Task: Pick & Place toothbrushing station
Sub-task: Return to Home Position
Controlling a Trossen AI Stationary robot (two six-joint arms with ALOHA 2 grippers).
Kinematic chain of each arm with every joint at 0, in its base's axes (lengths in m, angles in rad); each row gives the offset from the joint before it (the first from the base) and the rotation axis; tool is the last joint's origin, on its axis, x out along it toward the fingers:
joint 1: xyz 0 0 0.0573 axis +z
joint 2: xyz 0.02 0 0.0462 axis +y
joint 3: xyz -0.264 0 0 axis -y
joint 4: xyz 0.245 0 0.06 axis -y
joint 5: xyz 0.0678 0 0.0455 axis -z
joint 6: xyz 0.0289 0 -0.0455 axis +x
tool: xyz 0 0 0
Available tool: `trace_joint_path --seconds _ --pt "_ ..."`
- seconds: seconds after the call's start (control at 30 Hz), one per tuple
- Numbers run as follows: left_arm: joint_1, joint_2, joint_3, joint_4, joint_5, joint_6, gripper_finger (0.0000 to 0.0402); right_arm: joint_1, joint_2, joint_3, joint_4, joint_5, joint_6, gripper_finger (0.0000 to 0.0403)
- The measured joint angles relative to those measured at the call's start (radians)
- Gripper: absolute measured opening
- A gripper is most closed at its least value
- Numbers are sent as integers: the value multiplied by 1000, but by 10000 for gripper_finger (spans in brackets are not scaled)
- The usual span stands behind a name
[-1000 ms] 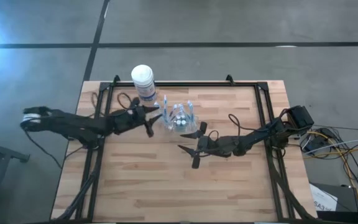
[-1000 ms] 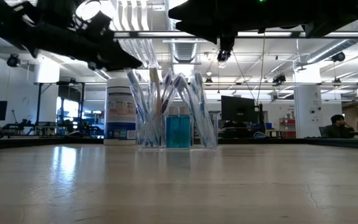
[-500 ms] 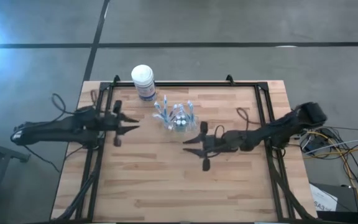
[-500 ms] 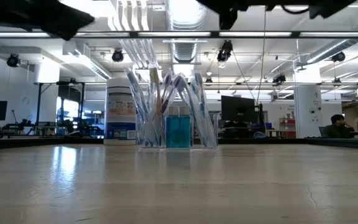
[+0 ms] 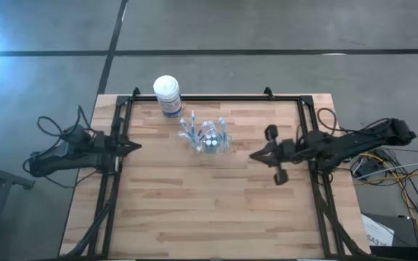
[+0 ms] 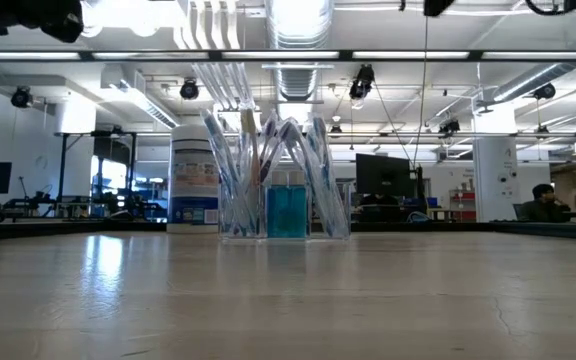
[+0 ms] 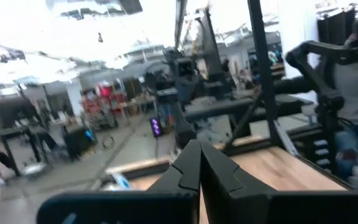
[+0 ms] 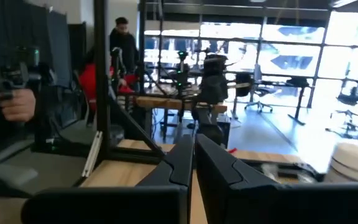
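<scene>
I see bright ceiling strips [image 6: 208, 25] in low view w/ glare on tabletop [image 6: 103, 255]; windows [image 8: 347, 43] blown out, right wrist view.

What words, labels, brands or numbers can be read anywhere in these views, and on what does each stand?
No text can be read in any view.
White-lidded tub: its blue label carries print, too blurred to read.
Clear organizer and toothbrushes: no legible marking.
Background monitor and the room's signs: too small to read.
</scene>
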Motion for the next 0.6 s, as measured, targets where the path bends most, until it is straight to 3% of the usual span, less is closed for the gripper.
trace_joint_path --seconds 0.2,0.6 --pt "0 -9 -27 -2 4 -80 2 -70 -154 -168 66 -2 93 12" --pt "0 -62 -193 148 81 -187 1 -147 -271 -418 287 -2 189 12"
